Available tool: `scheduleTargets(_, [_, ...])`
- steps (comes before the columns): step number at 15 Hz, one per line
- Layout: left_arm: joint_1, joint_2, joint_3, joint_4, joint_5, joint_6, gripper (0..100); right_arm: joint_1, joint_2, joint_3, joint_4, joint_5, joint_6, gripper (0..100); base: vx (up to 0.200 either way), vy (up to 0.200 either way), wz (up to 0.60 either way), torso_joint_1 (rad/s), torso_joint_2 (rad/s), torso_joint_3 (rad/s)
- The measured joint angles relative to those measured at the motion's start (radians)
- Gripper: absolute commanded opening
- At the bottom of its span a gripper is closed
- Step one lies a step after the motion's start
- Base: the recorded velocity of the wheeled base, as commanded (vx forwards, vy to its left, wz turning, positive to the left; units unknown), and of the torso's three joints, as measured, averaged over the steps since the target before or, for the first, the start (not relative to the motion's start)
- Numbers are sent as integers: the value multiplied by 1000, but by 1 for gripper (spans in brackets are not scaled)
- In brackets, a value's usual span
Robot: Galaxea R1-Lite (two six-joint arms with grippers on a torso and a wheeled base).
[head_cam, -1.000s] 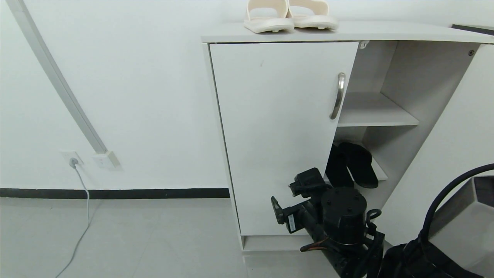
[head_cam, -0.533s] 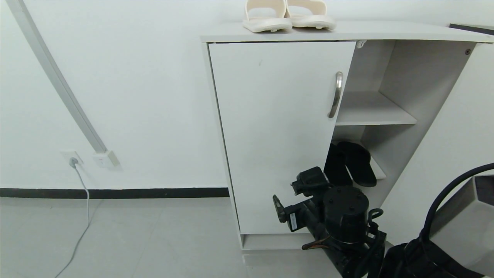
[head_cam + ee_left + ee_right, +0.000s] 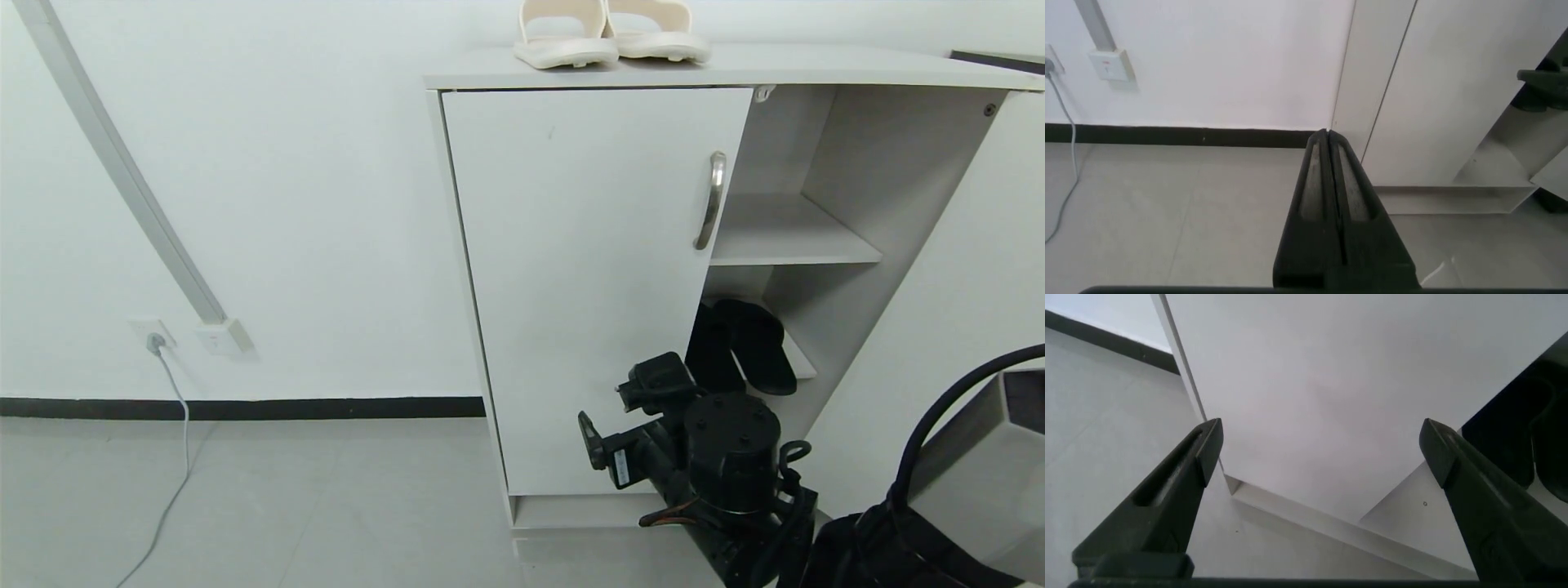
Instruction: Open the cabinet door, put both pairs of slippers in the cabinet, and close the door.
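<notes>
My right gripper (image 3: 1323, 498) hangs low in front of the tall white wooden cabinet (image 3: 816, 69). Its fingers (image 3: 1167, 506) are spread wide apart and empty, facing the bottom of the closed left door (image 3: 588, 286). My left gripper (image 3: 1328, 147) has its fingers pressed together on nothing, above the grey tiled floor (image 3: 1167, 212) to the left of the cabinet. The right door (image 3: 955, 310) stands open. The pair of flat black slippers (image 3: 747, 347) lies on the lower shelf inside, just beyond my right gripper. The dark shape at the edge of the right wrist view is probably that pair. The pair of cream rubber slippers (image 3: 608, 37) sits side by side on the cabinet's top, above the closed door with its curved metal handle (image 3: 712, 200).
</notes>
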Motion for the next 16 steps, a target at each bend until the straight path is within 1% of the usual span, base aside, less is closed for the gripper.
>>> scheduleTargets(1, [0,0,0,0,0,0,0,0,0,-1,1,0,0,100,0,0,0,-2,-80,-76])
scheduleTargets(4, [0,0,0,1,0,0,0,0,0,-4,0,0,0,100,0,0,0,14,-194,-308])
scheduleTargets(8, [0,0,0,0,0,1,0,2,1,-4,2,0,0,100,0,0,0,49,-498,-369])
scheduleTargets(16, [0,0,0,0,0,1,0,-3,3,-6,1,0,0,100,0,0,0,132,-465,-339])
